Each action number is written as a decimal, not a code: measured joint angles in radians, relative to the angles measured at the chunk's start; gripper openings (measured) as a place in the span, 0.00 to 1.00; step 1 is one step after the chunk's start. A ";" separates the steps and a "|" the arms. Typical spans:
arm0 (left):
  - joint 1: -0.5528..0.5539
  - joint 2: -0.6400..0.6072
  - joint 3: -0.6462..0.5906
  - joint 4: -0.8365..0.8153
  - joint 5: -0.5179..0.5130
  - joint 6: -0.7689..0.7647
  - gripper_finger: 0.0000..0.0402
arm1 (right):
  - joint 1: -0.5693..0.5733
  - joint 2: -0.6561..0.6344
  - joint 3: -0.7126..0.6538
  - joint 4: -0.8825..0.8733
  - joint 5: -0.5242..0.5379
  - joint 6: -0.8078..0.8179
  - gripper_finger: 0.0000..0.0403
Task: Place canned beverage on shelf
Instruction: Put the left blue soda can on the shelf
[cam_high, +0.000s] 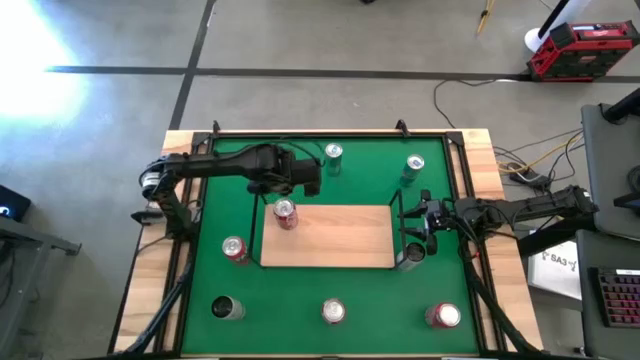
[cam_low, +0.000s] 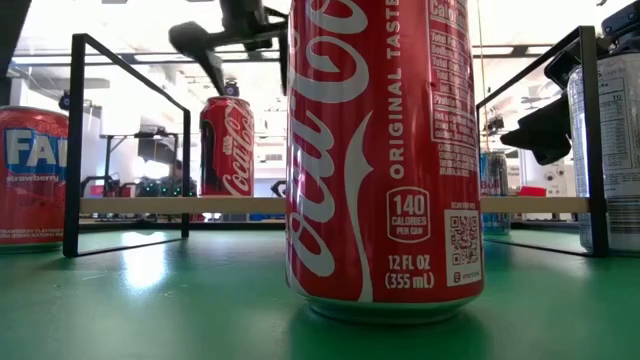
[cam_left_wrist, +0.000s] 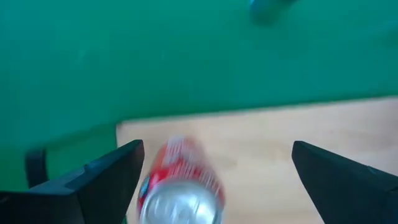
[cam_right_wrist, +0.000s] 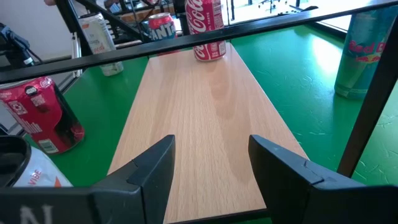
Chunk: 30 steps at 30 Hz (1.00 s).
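L gripper (cam_high: 290, 192) is hovering just above the Coke can (cam_high: 285, 213), fingers spread wide w/ nothing between them. In the left wrist view the can (cam_left_wrist: 180, 186) is sitting low between the two dark fingers (cam_left_wrist: 102, 180), not touched by either. So the can is looking released.

Can is standing upright on the shelf (cam_high: 340, 240), at the shelf's L end, near the far corner beside the wire frame upright. Low view is showing the same can (cam_low: 226, 145) on the board (cam_low: 330, 204), upright, w/ the L arm above it. Right wrist view is confirming: can (cam_right_wrist: 205, 28) at the far end of the board (cam_right_wrist: 199, 118), rest of the board bare.

R gripper (cam_high: 425, 225) is waiting at the shelf's R end, just outside the frame, fingers half open, not holding anything as far as I can tell. A silver can (cam_high: 410, 255) is standing right by it near the shelf's R front corner, prob on the green mat (cam_high: 330, 290) not the board, hard to say from above.

Progress: one can placed, placement itself is looking done. Left: L arm clearing away w/o knocking the can. Other cans are standing around the shelf on the mat, e.g. the red one (cam_high: 236, 250) just off the L front corner; if the task is covering those too, they're not yet shelved.
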 joint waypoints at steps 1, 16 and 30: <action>0.010 0.020 0.021 0.002 -0.020 0.021 0.98 | 0.000 0.000 0.000 0.000 0.000 0.000 0.49; 0.150 0.471 0.497 0.026 -0.115 0.311 0.98 | 0.000 0.000 0.000 0.000 0.000 0.000 0.49; 0.243 0.512 0.461 0.191 0.000 0.383 0.98 | 0.000 0.000 0.000 0.000 0.001 0.000 0.49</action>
